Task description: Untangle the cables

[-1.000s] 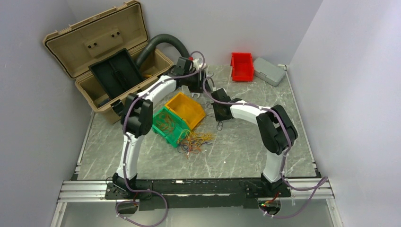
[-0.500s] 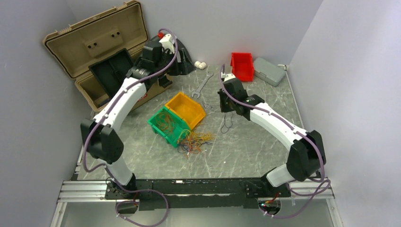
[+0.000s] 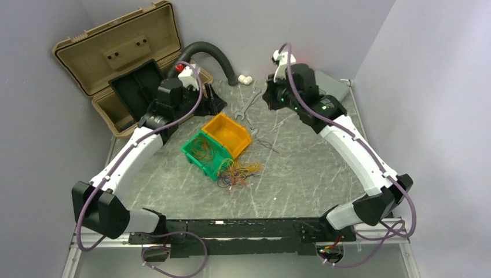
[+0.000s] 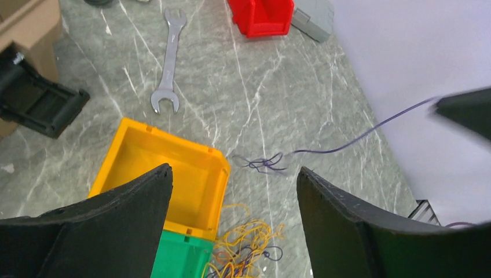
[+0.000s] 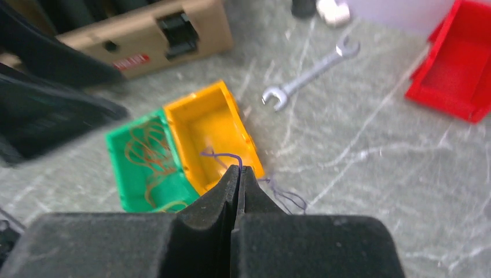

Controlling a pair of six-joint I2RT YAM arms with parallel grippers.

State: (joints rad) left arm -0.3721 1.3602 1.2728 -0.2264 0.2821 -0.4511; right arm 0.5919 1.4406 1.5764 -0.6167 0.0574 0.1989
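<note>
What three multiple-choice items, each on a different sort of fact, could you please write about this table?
1. Where does the wrench lie? A in the yellow bin; B flat on the table, on the yellow bin's far side; C leaning upright on the yellow bin.
2. What colour is the bin right beside the yellow bin? A blue; B white; C green.
3. How do the right jaws stand? A wide open; B shut on a dark wire; C shut on the wrench.
Answers: 1 B, it rests on bare stone; 2 C, the green bin adjoins it; 3 B, the wire sticks out between closed jaws.
</note>
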